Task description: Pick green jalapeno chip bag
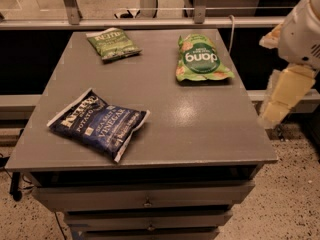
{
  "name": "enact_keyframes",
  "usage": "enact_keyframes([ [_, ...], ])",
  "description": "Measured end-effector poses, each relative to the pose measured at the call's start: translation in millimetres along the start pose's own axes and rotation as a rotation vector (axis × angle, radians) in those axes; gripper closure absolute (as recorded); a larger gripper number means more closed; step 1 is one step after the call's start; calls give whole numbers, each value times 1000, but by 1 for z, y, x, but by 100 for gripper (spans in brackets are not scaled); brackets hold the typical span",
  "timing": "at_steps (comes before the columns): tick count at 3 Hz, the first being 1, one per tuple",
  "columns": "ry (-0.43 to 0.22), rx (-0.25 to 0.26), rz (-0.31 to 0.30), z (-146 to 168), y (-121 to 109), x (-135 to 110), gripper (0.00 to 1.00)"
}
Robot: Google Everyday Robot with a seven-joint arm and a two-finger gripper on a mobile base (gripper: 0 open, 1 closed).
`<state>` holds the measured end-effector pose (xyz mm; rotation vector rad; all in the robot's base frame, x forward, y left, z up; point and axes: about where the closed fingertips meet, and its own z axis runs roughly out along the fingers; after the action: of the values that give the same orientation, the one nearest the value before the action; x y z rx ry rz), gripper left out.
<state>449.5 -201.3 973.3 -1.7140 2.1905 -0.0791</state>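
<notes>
Camera view is showing a grey, matte, square-cornered table top (200, 129) that is carrying three chip bags, all lying flat and well apart from one another.

Item one: the green jalapeno chip bag (113, 43) is lying at the far left corner of the table. It is the smallest of the three, dark olive-green, crinkly, with a white logo band along its far edge.

Item two: a brighter light-green bag (201, 58) is resting at the far right, glossy and pillow-shaped, bearing a dark round logo with white lettering that is reading upside down from this side.

Item three: a larger navy-blue bag (98, 122) is lying near the front left, turned at an angle, its foil creasing and its white sealed edges showing at both ends.

Under the top, three grey drawer fronts (145, 196) are stacking one below the other; two small metal pulls are showing. The floor (295, 199) is speckled.

The gripper (280, 101), a cream-coloured blocky piece hanging from a white rounded arm housing (302, 29), is hovering off the right edge of the table, clear of every bag. It is holding none of the three bags; it is spread wide open.
</notes>
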Motion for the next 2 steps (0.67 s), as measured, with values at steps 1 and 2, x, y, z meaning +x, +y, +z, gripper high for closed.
enact_keyframes([
  [1,-96,24,-31,34,-18,-48,0],
  [2,-208,90,-68,72,-54,-115,0],
])
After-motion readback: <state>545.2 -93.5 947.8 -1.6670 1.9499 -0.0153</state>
